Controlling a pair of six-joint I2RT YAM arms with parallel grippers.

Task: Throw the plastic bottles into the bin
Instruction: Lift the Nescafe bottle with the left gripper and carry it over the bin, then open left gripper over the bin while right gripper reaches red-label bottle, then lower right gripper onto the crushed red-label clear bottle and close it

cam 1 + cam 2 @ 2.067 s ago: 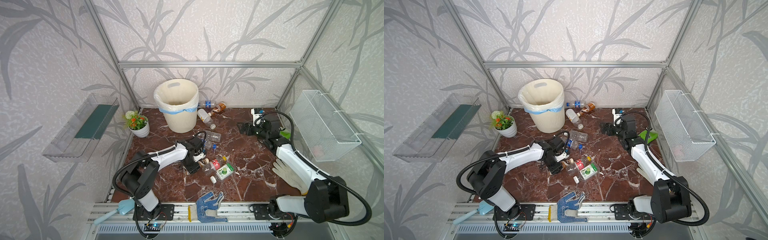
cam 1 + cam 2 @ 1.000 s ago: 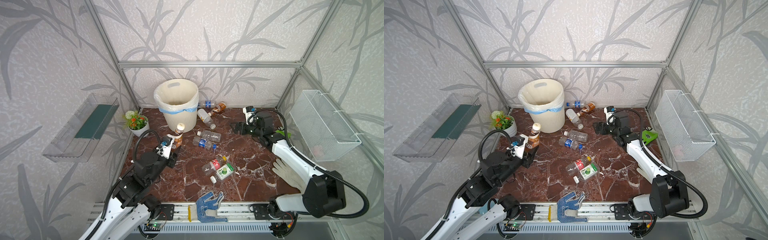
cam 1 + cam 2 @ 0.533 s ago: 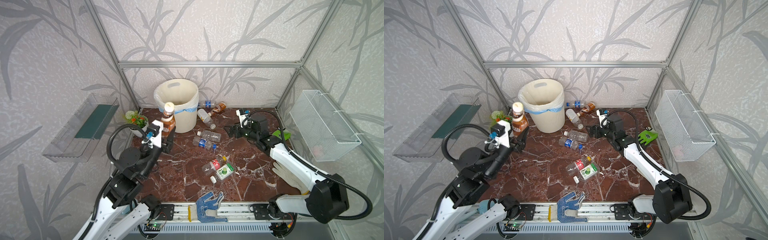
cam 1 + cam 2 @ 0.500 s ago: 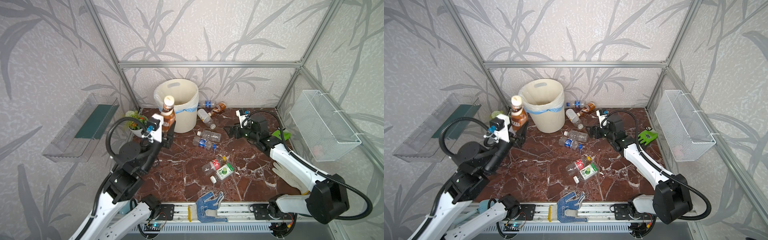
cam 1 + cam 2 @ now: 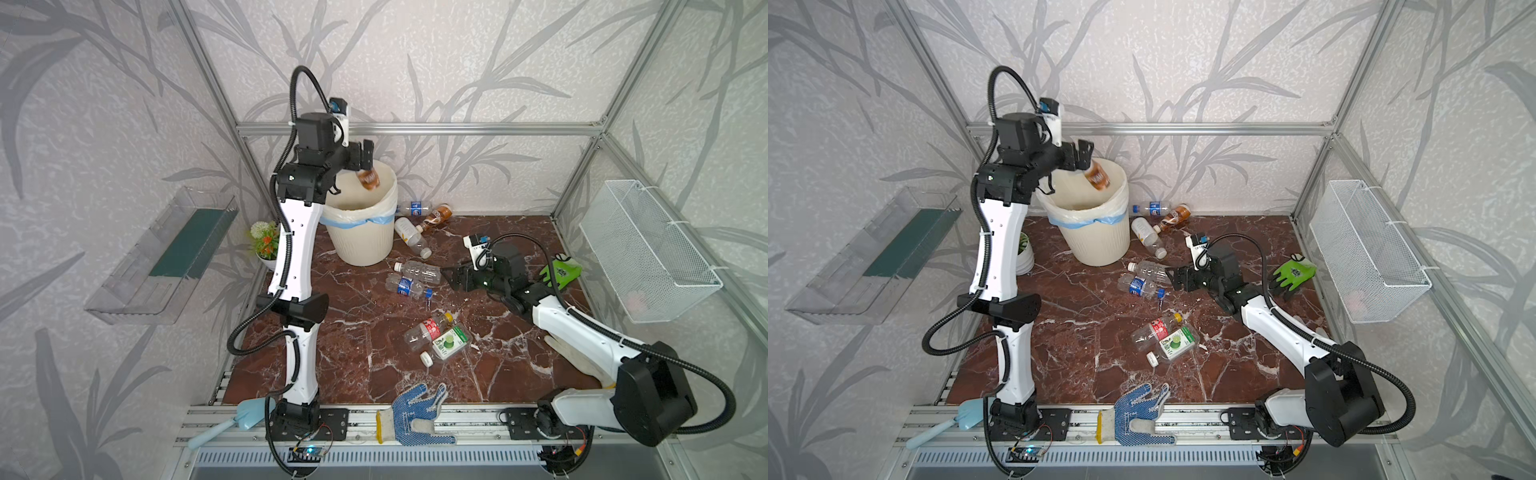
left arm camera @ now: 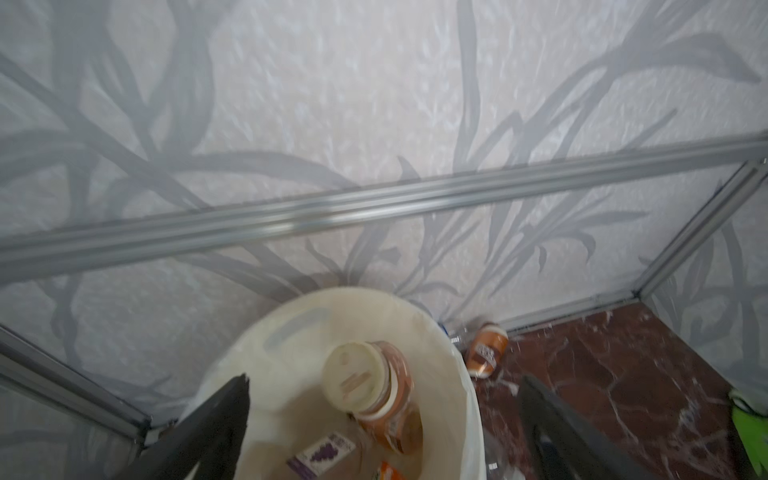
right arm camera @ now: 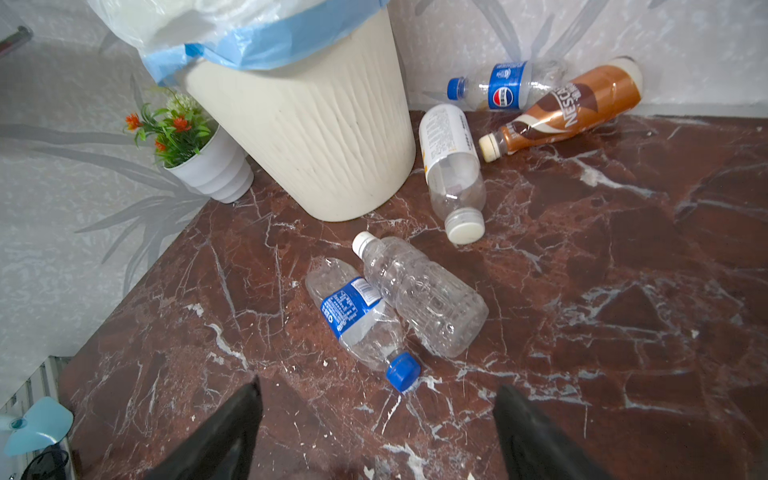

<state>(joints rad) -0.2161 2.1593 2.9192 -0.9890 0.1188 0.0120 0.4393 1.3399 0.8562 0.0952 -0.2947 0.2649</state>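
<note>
My left gripper (image 5: 362, 157) (image 6: 382, 380) hangs open above the cream bin (image 5: 361, 241) (image 6: 436, 332). A brown-labelled bottle (image 5: 368, 178) (image 6: 386, 390) with a white cap has left the spread fingers and is falling into the bin's mouth. My right gripper (image 5: 451, 279) (image 7: 378, 386) is open and empty, low over the floor. Just beyond it lie a clear bottle (image 7: 424, 299) and a blue-labelled one (image 7: 357, 320). Three more bottles (image 7: 451, 166) lie beside the bin by the back wall. Red- and green-labelled ones (image 5: 436, 336) lie mid-floor.
A flower pot (image 5: 266, 245) stands left of the bin. A green glove (image 5: 561, 272) lies behind the right arm, a white glove (image 5: 582, 361) under it, and a blue-dotted glove (image 5: 415, 409) on the front rail. A wire basket (image 5: 648, 249) hangs on the right wall.
The left arm lifted the brown bottle from the floor to above the bin and opened its fingers, so the bottle is free. The right gripper moved left toward the two clear bottles.
</note>
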